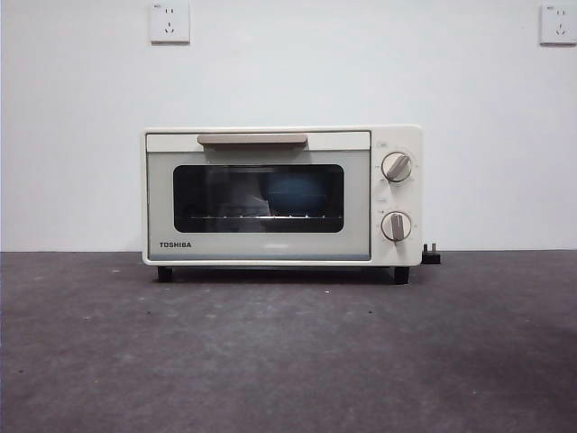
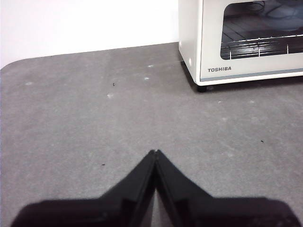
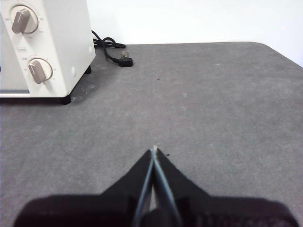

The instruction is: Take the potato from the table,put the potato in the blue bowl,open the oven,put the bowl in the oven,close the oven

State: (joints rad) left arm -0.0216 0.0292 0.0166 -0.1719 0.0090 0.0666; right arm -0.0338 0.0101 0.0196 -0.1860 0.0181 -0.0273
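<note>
The oven (image 1: pixel 282 196) is seen at frame centre with its door shut, the bowl (image 1: pixel 296 193) showing blue behind the glass; the potato is not seen in any view, so it is judged to lie inside the bowl. Both the left pincer (image 2: pixel 155 152) and the right pincer (image 3: pixel 154 149) are closed on nothing, held low over bare counter (image 1: pixel 288 361). Only withdrawal seems left, and wide room is offered on both sides, with the plug (image 3: pixel 125 61) kept clear of.

The cream oven (image 1: pixel 282 196) stands shut on the grey table (image 1: pixel 288 352), the blue bowl (image 1: pixel 296 192) inside.
</note>
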